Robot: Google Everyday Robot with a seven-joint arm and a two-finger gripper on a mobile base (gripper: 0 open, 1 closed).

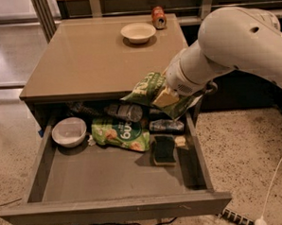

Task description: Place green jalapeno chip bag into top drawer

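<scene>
Only the one camera view here, so here's what we've got. The gripper [166, 97] sits at the front right corner of the cabinet top [96, 64], right over the back right part of the open top drawer [113, 208]. It's clamped on the green jalapeno chip bag [146, 88]: we can see a pale finger pressed against the foil. The bag hangs in the air, tilted, its left end poking out over the cabinet edge, not touching anything in the drawer.

The drawer is pulled well out. Inside we spot a white bowl [69, 131] at the back left, a lighter green bag [121, 133] lying flat just beside it, a dark sponge [164, 150] to the right of that, and a dark packet [166, 126] behind the sponge. A silvery bottle-ish thing [126, 112] lies at the back, but we can't tell exactly what it is.

Up on the cabinet top sits a shallow dish [137, 32] and, near it, a red can [158, 17] at the far edge.
</scene>
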